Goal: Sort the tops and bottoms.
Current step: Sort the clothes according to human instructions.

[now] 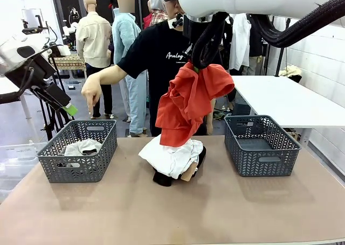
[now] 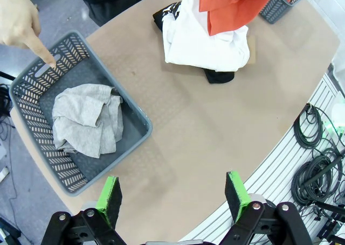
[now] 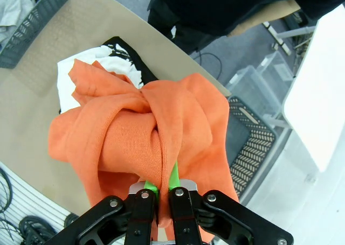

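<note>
The orange top point(image 1: 191, 102) hangs in the air over the middle of the table point(image 1: 161, 218), pinched at its upper end by the right gripper point(image 3: 159, 188), whose jaws are nearly together on a fold of the cloth. It is bunched and twisted round itself (so it has no neat front or back), and its long axis runs straight down from the gripper. Its lowest fold points at the white top point(image 1: 170, 156) underneath; whether the two touch I cannot tell. A black garment point(image 1: 161, 177) peeks out from under the white one. From the hanging top, the left basket point(image 1: 81, 172) lies well off to the robot's left and the right basket point(image 1: 261, 164) nearer, to the right, so the next carry is sideways, and I judge leftward. The person's hand point(image 1: 91, 94) points a finger down at the left basket's far rim, and a grey cloth point(image 2: 86, 118) already lies in it. The left gripper point(image 2: 175, 194) is the nearer one to that basket, hovering above its outer side with jaws wide and nothing in them, but the right arm has the cloth and would need to cross the middle.
</note>
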Tool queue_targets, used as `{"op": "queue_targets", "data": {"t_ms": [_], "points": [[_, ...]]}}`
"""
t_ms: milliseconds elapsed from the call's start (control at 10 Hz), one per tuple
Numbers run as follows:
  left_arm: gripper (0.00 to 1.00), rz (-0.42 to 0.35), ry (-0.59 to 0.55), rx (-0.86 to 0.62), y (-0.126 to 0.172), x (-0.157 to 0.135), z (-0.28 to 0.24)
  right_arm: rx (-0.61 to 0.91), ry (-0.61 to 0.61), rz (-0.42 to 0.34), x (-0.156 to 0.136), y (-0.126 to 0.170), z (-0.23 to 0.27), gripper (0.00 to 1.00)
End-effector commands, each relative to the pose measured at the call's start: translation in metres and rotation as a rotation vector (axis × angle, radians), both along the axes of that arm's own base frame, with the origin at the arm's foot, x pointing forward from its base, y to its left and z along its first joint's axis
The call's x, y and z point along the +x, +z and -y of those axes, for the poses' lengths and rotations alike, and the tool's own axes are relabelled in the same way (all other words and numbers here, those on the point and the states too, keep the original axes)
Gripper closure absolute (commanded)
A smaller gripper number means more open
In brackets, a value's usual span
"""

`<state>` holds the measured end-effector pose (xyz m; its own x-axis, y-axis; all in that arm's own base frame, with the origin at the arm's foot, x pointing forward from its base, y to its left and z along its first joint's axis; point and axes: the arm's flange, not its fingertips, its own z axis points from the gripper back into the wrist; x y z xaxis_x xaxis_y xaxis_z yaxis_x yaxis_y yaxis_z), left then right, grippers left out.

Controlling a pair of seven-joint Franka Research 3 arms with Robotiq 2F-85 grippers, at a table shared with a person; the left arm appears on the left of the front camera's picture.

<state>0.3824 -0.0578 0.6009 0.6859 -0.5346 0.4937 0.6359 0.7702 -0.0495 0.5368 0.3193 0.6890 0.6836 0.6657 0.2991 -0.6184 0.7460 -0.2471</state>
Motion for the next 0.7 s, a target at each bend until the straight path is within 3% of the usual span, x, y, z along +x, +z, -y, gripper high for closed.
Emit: {"op": "queue_targets", "data": {"t_ms": [0,200,400,600], "points": [[0.00,0.000,0.000,0.000,0.000,0.000,0.000,0.039,0.073,0.042,0.002,0.007,-0.012,1.00],[0.00,0.049,0.005,0.013,0.014,-0.029,-0.011,0.161,0.242,0.170,0.003,0.030,-0.040,1.00],[0.00,0.051,0.025,0.022,0.012,-0.048,-0.034,0.274,0.395,0.303,0.009,0.057,-0.072,1.00],[0.00,0.036,0.093,0.029,0.008,-0.061,-0.061,0.359,0.548,0.326,0.015,0.069,-0.116,1.00]]}}
